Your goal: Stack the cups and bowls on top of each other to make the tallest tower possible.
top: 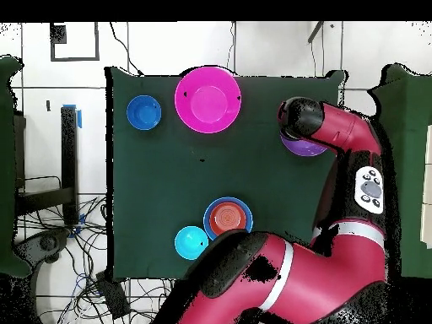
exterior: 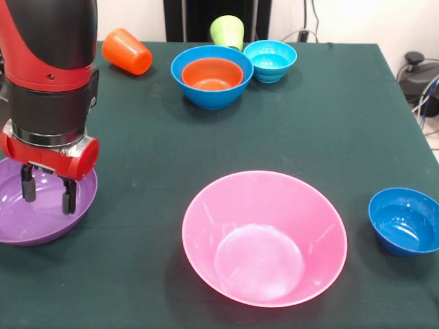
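Gripper (exterior: 48,193) hangs over the purple bowl (exterior: 20,229), fingers apart w/ a clear gap, nothing between them. Tips sit inside the bowl's rim line in front view; can't tell if they touch the bowl. In overhead view the arm covers most of that bowl, only a purple sliver (top: 302,149) shows below the wrist.

Rel. to gripper, front view: big pink bowl (exterior: 264,236) to its right, well apart, upright on the green surface (exterior: 329,123). Dark blue bowl (exterior: 406,221) farther right, near the surface edge. Up and to the right, well apart, medium blue bowl (exterior: 208,75) w/ small orange bowl (exterior: 212,74) nested inside. Cyan bowl (exterior: 270,60) just beside the blue one, rims appear to touch. Lime green cup (exterior: 228,31) behind those two, tipped over, at the far edge. Orange ribbed cup (exterior: 126,51) lies on its side above the gripper, near the far edge, beside the arm.

No stack beyond the orange-in-blue pair.
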